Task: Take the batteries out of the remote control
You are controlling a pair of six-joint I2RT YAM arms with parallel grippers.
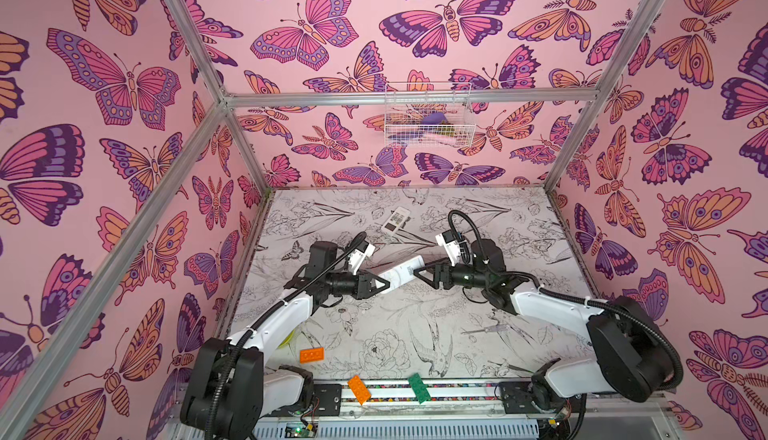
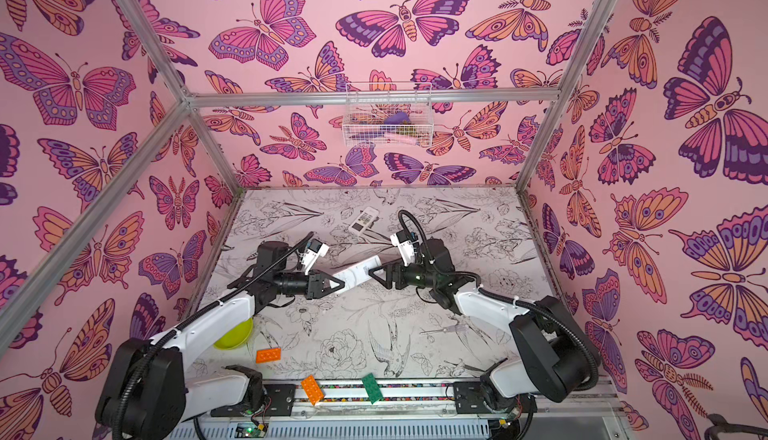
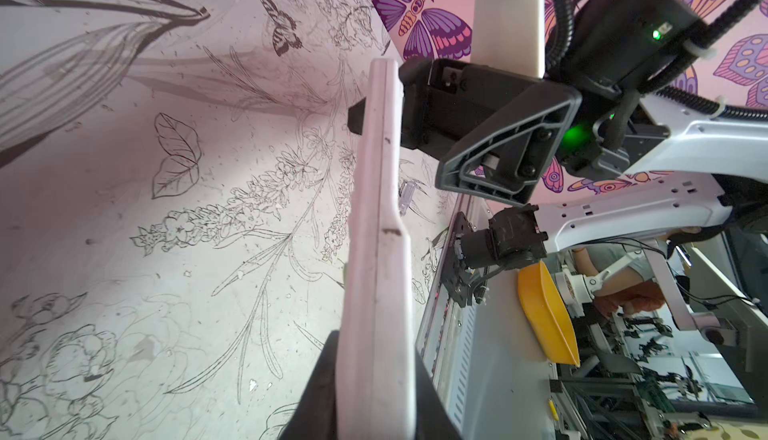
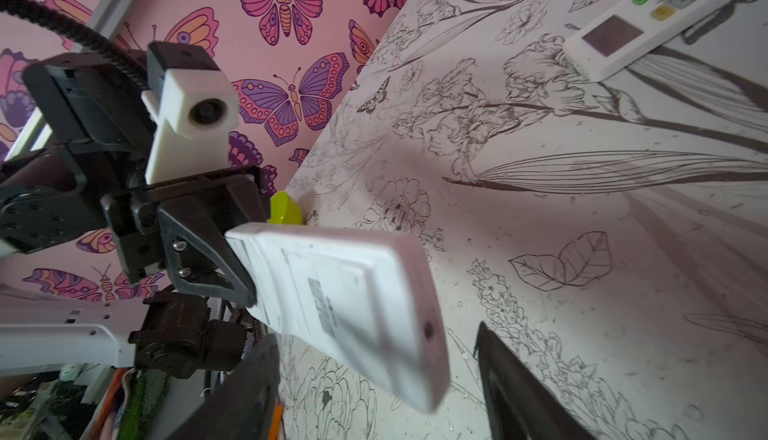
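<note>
Step in hand, by my reading: open the battery door on the white slim plastic remote control (image 1: 401, 273), held clear of the table between both arms.

- Left gripper (image 1: 384, 285): jaws clamped on one end of that remote, seen edge-on in the left wrist view (image 3: 378, 250).
- Right gripper (image 4: 376, 332): jaws apart and straddling the free end. Both fingers look clear of the plastic.
- Batteries: none visible anywhere. Judged to be inside the held remote, behind the raised white back panel (image 4: 332, 292), which looks shut and faces the right wrist camera.

How to do it well (judgement):
- Keep the left clamp firm and off the panel, so the door can travel.
- The right fingers should press on the panel itself, not on the body edges, then push along the length of the remote.
- Work low over the table (image 1: 374, 334), so that freed cells do not roll far.

Writing:
- The back panel carries a dark printed block, too blurred to read. No brand can be made out.
- A second white remote with a small grey display (image 4: 665, 13) lies face up well apart. It has one green key and one yellow key, and the legends are unreadable.
</note>
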